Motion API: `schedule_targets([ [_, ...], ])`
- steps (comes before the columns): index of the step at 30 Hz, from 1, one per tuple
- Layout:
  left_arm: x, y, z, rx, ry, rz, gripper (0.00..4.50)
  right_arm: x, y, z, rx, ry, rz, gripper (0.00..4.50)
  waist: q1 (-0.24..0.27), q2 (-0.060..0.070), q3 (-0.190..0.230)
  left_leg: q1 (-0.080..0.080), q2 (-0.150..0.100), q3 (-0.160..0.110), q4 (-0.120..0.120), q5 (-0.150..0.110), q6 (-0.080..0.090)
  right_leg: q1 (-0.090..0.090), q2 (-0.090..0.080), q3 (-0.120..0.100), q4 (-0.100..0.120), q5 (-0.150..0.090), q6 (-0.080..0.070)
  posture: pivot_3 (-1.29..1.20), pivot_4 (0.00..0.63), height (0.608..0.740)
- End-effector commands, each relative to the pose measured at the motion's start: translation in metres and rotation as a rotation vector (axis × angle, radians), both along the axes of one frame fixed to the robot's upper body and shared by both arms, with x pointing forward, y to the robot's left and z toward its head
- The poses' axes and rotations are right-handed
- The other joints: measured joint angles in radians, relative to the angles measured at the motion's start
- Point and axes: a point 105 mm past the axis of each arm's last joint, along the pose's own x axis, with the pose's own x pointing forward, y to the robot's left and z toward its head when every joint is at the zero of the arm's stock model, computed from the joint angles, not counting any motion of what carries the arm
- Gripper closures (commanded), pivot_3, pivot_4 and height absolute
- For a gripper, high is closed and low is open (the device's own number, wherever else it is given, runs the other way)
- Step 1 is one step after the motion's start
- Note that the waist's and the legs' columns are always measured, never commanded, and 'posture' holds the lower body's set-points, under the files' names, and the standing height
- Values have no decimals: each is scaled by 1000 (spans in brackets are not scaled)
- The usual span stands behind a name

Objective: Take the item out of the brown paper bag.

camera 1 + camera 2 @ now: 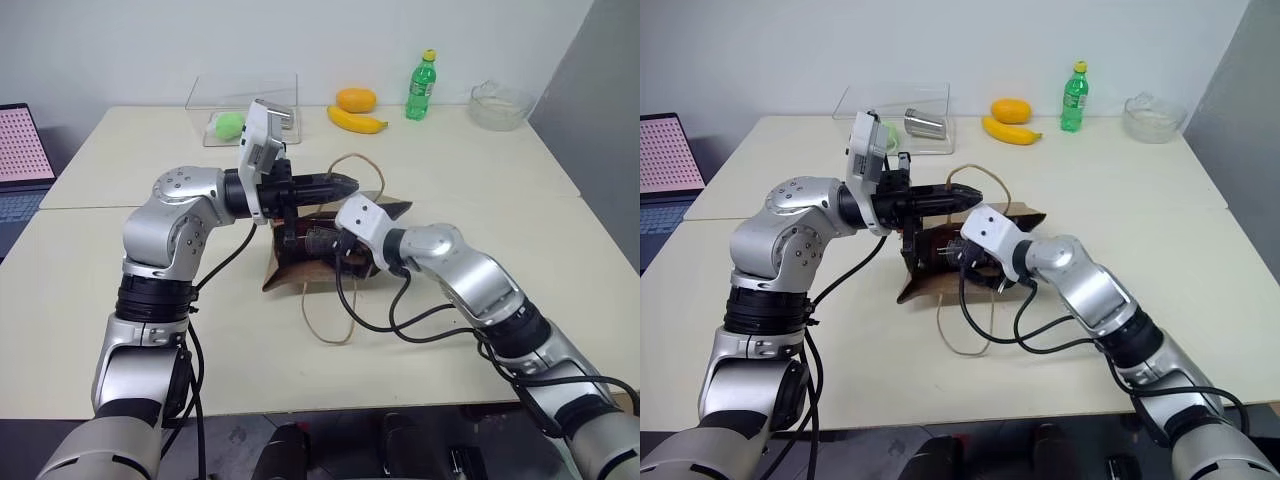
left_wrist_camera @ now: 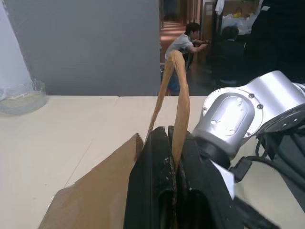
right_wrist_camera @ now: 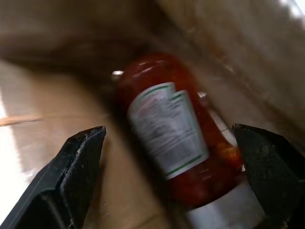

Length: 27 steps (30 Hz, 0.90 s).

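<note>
The brown paper bag (image 1: 280, 268) stands upright in the middle of the table, its mouth open upward. My left gripper (image 1: 350, 183) hangs level above it, shut on one tan loop handle (image 2: 178, 95), which lifts the bag's upper edge. My right gripper (image 1: 320, 243) reaches into the bag's mouth. In the right wrist view it (image 3: 167, 131) stands open, its two black fingers on either side of the item (image 3: 157, 86), a small red bottle with a pale label, lying inside the bag. The fingers do not touch it.
The bag's second handle (image 1: 330, 320) loops loose toward me. Along the far edge stand a clear box (image 1: 245, 105), a banana (image 1: 357, 121), an orange fruit (image 1: 356, 99), a green bottle (image 1: 422, 85) and a glass bowl (image 1: 500, 105). A laptop (image 1: 20, 160) sits far left.
</note>
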Motion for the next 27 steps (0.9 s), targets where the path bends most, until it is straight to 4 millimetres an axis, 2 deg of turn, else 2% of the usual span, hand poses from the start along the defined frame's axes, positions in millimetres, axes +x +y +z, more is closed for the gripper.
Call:
schedule_targets([
  [1, -3, 0, 17, -30, -68, -6, 4500, 0, 10, 4, -92, -96, 57, 36, -1, 0, 0, 0, 0, 0, 0, 0, 0, 0, 0, 0, 0, 0, 0, 0, 150, 740],
  [6, 1, 0, 18, -40, -79, 6, 4500, 6, 5, -16, -279, -149, 90, 36, 0, 0, 0, 0, 0, 0, 0, 0, 0, 0, 0, 0, 0, 0, 0, 0, 150, 740],
  [9, 3, 2, 20, -45, -85, 15, 4500, 5, 3, -21, -332, -160, 112, 36, 0, 0, 0, 0, 0, 0, 0, 0, 0, 0, 0, 0, 0, 0, 0, 0, 150, 740],
  [12, 6, 4, 21, -49, -94, 28, 4500, 8, 2, -21, -369, -187, 109, 36, -1, 0, 0, 0, 0, 0, 0, 0, 0, 0, 0, 0, 0, 0, 0, 0, 150, 740],
  [18, 7, 4, 22, -55, -102, 35, 4500, 30, 4, -16, -450, -289, 72, 36, -1, 0, 0, 0, 0, 0, 0, 0, 0, 0, 0, 0, 0, 0, 0, 0, 150, 740],
  [22, 7, 5, 20, -54, -103, 36, 4500, 41, 4, -23, -508, -286, 77, 36, -3, 0, 0, 0, 0, 0, 0, 1, -1, 0, 0, 0, 0, 0, 0, 0, 150, 740],
  [27, 7, 5, 19, -54, -110, 41, 4500, 47, 3, -42, -572, -226, 114, 36, -6, 0, 0, 0, 0, 0, 0, 1, -2, 0, 0, 0, 0, 0, 0, 0, 150, 740],
])
